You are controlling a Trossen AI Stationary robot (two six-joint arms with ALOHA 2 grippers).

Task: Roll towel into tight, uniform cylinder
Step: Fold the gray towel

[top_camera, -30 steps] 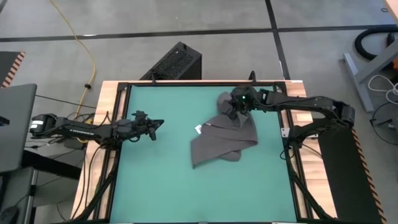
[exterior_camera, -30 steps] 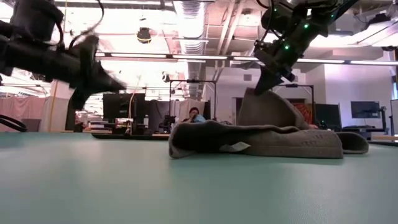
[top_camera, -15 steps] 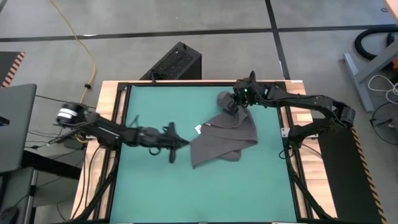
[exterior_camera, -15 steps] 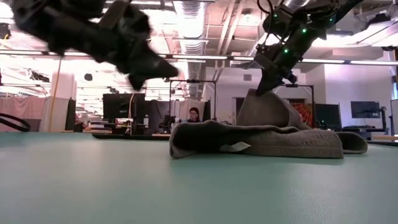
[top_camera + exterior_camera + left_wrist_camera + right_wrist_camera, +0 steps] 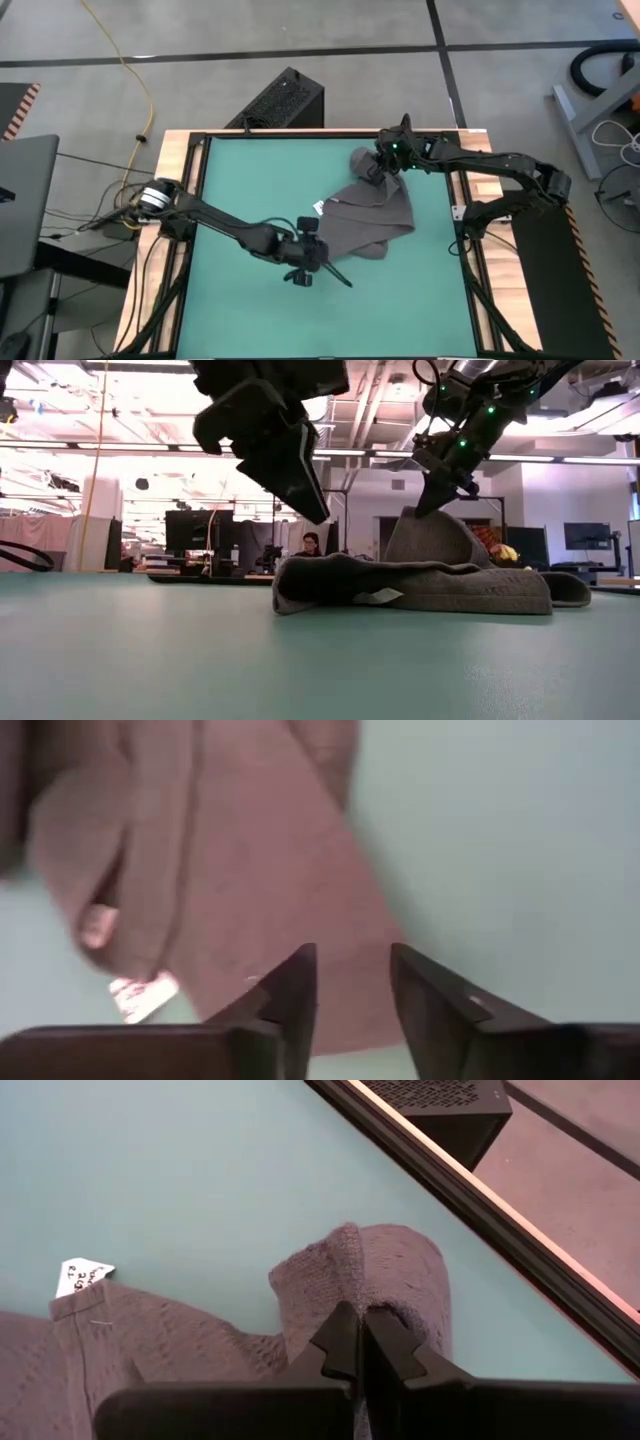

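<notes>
right claw [image 5: 372, 172] pinching towel [image 5: 365, 222], left claw [image 5: 319, 249] beside

Evenly and brightly lit from overhead in the high view, with only soft, short shadows under the towel [image 5: 360, 215] on the green mat [image 5: 240, 170]. Strongly backlit in the low view: glaring ceiling strip lights [image 5: 590, 460] behind the towel, washed-out white patches above, dark silhouetted arms in front. Heavily blurred throughout the left wrist view, towel [image 5: 240, 870] and left gripper [image 5: 352, 982] fingers alike soft. Sharp near the towel in the right wrist view.
</notes>
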